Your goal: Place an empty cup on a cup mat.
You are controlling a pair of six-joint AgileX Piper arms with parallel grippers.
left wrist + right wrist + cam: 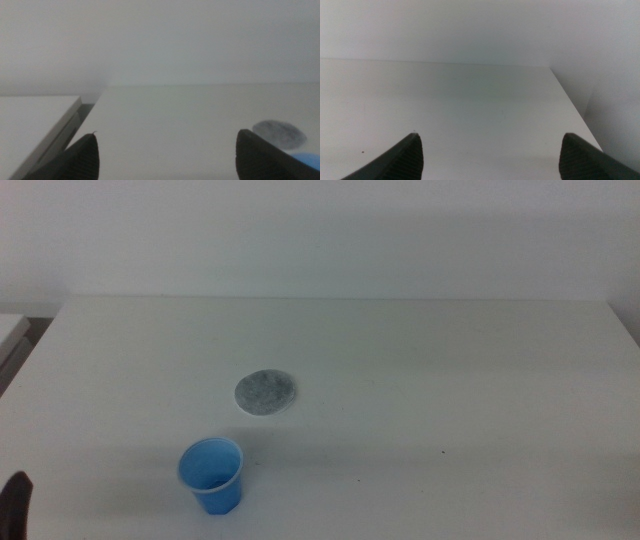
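The bright blue cup stands upright and empty on the white table, near the front left. The speckled grey cup mat lies flat a little behind and to the right of it, apart from it. My left gripper is open and empty, raised above the table's front left corner; it also shows as a dark tip in the middle view, left of the cup. In the left wrist view the cup mat and a sliver of the cup show beyond one jaw. My right gripper is open and empty over bare table, out of the middle view.
The white table ends at a pale wall behind. A second white surface stands beside the table's left edge, with a dark gap between them; it also shows in the left wrist view. The table's right edge shows in the right wrist view.
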